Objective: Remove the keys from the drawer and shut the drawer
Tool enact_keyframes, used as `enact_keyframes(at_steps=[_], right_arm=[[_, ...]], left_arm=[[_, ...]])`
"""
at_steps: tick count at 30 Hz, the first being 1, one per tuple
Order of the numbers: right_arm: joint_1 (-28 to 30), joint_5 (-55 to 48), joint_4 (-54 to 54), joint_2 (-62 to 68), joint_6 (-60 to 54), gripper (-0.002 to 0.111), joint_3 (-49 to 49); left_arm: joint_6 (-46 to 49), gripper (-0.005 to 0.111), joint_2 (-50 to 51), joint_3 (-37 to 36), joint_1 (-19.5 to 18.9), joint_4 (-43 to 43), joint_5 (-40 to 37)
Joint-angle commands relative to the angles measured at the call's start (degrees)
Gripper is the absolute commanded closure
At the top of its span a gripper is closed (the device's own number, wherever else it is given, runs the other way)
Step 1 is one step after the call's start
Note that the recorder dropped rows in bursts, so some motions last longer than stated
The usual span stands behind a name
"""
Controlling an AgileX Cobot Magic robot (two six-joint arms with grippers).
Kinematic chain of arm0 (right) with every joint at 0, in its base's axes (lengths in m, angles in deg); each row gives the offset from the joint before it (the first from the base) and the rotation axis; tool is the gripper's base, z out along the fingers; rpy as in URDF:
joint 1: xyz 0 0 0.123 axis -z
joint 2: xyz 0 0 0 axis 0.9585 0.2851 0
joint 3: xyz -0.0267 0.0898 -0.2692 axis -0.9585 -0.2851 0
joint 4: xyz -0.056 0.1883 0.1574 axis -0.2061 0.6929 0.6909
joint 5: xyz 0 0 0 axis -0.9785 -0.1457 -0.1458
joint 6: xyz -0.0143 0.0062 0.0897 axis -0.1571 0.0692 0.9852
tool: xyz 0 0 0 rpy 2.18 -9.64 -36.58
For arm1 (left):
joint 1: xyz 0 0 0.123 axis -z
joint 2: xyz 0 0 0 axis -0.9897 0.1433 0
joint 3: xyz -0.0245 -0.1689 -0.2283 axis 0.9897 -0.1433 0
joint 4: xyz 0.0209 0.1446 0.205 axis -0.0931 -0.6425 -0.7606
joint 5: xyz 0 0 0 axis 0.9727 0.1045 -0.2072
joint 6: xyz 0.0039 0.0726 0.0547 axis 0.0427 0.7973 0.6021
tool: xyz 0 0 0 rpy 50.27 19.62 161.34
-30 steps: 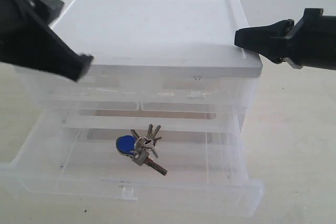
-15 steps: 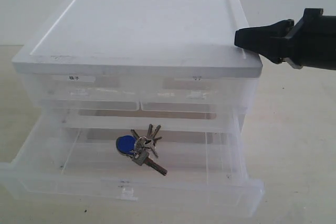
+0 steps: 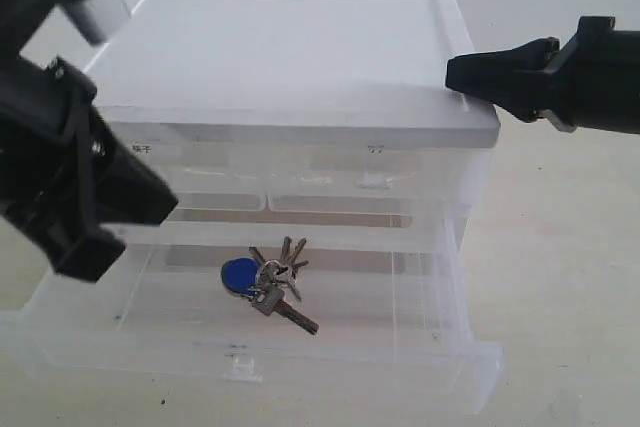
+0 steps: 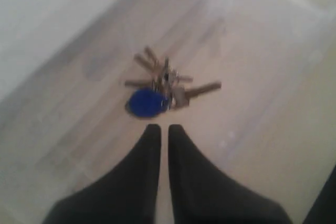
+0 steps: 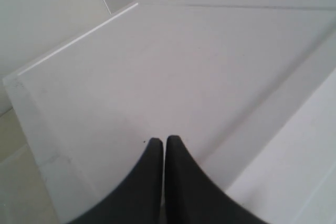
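While inside the drawer (image 3: pixel 380 362), keys (image 4: pixel 160 92) just ahead of left pincer (image 4: pixel 164 128), apart.

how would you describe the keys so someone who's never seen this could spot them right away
Find the translucent plastic drawer cabinet in the middle of the scene; one full-width drawer below its two half-width ones is pulled out. The keys lie near the middle of that drawer's floor. They are the only thing inside it: a bunch of grey metal keys with a round blue fob.
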Motion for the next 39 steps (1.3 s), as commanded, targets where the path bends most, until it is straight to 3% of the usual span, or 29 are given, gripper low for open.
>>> enact_keyframes(at_steps=[1, 4, 6, 13, 17, 20, 33, 39], right_arm=[[0.0, -1.5, -3.8, 0.4, 0.2, 0.109, -0.5], [0.0, -1.6, -3.8, 0.4, 0.2, 0.109, -0.5], [0.0, -1.8, -3.8, 0.4, 0.2, 0.109, -0.5], [0.0, -1.8, -3.8, 0.4, 0.2, 0.109, -0.5], [0.0, -1.8, -3.8, 0.4, 0.2, 0.109, -0.5], [0.0, -1.8, -3.8, 0.4, 0.2, 0.109, -0.5], [0.0, -1.8, -3.8, 0.4, 0.1, 0.109, -0.5], [0.0, -1.8, -3.8, 0.4, 0.1, 0.109, -0.5]], left_arm=[[-2.4, 0.082, 3.2, 0.6, -0.1, -3.6, -5.9], [-3.3, 0.057, 5.8, 0.6, -0.1, -3.5, -4.7], [-4.6, 0.047, 7.5, 0.6, 0.1, -3.5, -3.8], [-4.2, 0.048, 10.2, 0.6, 7.6, -7.2, 5.0], [-12.6, 0.043, 11.2, 0.6, 10.2, -15.1, 9.7], [-16.9, 0.04, 13.8, 0.6, 10.6, -19.1, 9.1], [-15.8, 0.039, 22.3, 1.3, 14.6, -20.1, 14.9], [-24.5, 0.039, 24.2, 1.3, 14.6, -31.2, 13.4]])
